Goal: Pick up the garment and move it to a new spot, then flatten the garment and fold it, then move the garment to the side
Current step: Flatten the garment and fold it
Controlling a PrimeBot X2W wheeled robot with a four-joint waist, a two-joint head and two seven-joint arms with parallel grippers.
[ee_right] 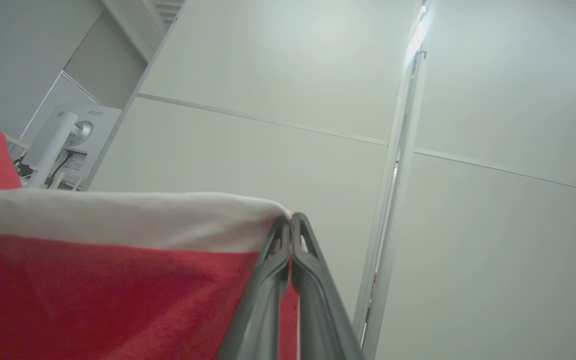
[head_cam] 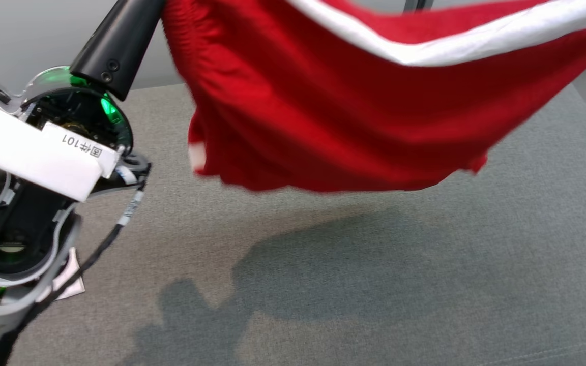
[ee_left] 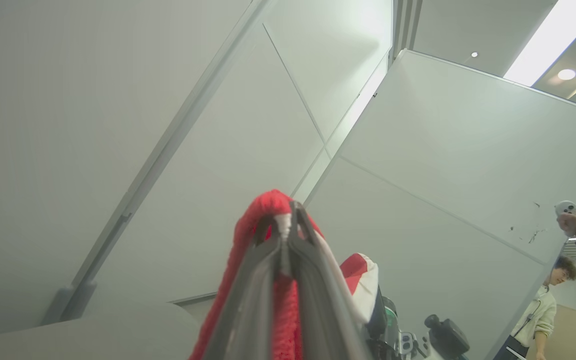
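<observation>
Missing top of garment (head_cam: 323, 117), cut off at head view's edge, and lower hem blurry. Got left pincer (ee_left: 288, 220) clamped on red knit corner, right pincer (ee_right: 293, 222) clamped on white-trimmed edge. Red with white band, hanging stretched between them above grey counter (head_cam: 476, 305), shadow (head_cam: 323, 264) underneath. Pale wall panels (ee_right: 278, 65) behind.

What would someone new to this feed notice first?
The red garment, edged with a white band, hangs spread in the air across the top of the head view, casting a shadow on the grey surface below. Each wrist view shows an edge of it pinched in a shut claw: the left claw and the right claw.
</observation>
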